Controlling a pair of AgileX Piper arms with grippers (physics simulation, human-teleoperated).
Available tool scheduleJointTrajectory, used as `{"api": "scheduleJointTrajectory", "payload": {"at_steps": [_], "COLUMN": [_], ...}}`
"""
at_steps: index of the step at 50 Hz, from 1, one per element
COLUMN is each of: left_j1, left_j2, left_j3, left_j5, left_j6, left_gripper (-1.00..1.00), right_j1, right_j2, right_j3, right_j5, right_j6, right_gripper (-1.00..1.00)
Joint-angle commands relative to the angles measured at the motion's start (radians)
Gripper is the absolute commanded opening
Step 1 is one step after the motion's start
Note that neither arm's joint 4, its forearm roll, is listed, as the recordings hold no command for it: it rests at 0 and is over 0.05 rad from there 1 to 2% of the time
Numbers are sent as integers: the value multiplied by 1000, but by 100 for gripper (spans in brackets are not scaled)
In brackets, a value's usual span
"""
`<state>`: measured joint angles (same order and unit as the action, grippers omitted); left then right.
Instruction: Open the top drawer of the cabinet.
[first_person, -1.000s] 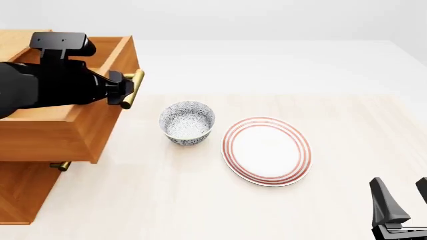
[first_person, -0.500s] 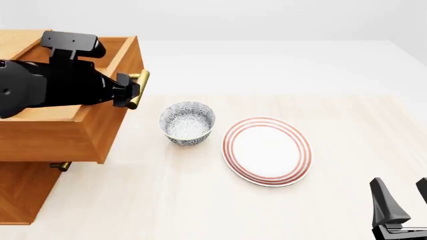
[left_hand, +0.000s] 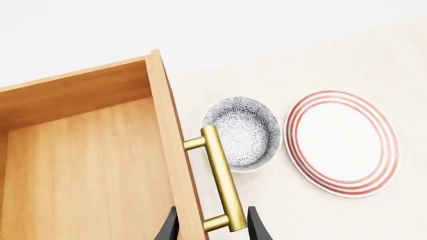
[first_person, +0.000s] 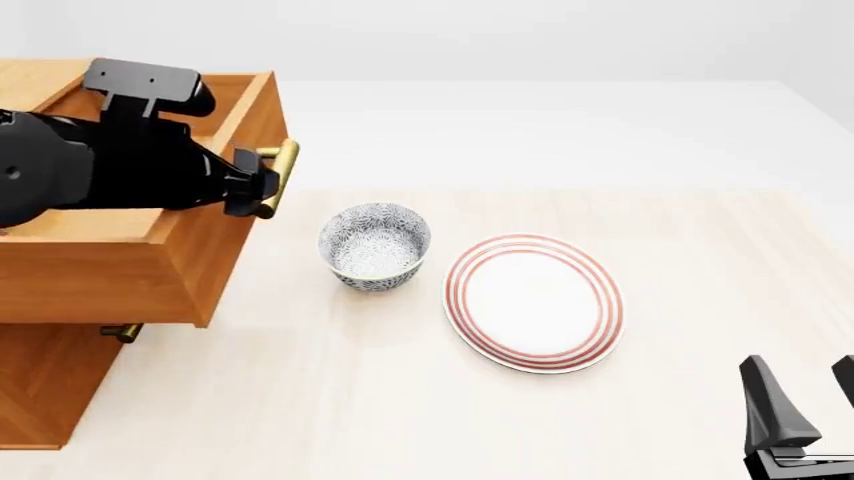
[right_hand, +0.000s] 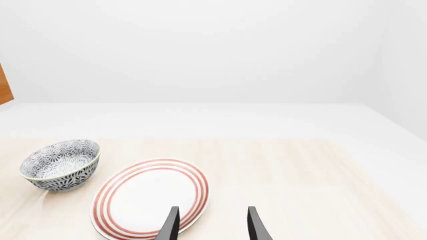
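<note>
The cabinet (first_person: 47, 380) stands at the table's left edge. Its top drawer (first_person: 120, 265) is pulled out toward the bowl, and the plain wood inside (left_hand: 87, 165) shows. My left gripper (first_person: 251, 185) reaches across the drawer to the brass bar handle (first_person: 283, 160). In the left wrist view the left gripper (left_hand: 213, 230) is open. Its fingers stand on either side of the near end of the handle (left_hand: 220, 175), with a gap on the outer side. My right gripper (first_person: 807, 405) rests open at the near right corner, holding nothing (right_hand: 210, 225).
A patterned bowl (first_person: 375, 245) sits just right of the drawer front, close to the handle. A red-ringed white plate (first_person: 534, 300) lies beside the bowl. The brass handle of a lower drawer (first_person: 120, 332) pokes out under the open drawer.
The top drawer slid a little farther out to the right with my left gripper, then stopped. Since then the left arm has stayed at the handle. The right arm is still.
</note>
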<state>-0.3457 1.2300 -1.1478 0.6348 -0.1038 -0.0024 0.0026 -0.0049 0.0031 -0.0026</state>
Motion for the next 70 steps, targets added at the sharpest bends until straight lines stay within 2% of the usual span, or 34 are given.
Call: {"api": "scheduleJointTrajectory", "payload": {"at_steps": [1,45,70], "left_j1": [-68,-53,-22], "left_j2": [-3,-104,-193], "left_j3": [-14,-37,-63], "left_j5": [29,113,196], "left_j6": [78,125,193], "left_gripper": [100,100,100], "right_j1": [0,0,0], "right_j2": [0,0,0], "right_j3": [0,0,0], "right_j5": [0,0,0], "right_j6": [0,0,0], "right_gripper": [100,100,100]}}
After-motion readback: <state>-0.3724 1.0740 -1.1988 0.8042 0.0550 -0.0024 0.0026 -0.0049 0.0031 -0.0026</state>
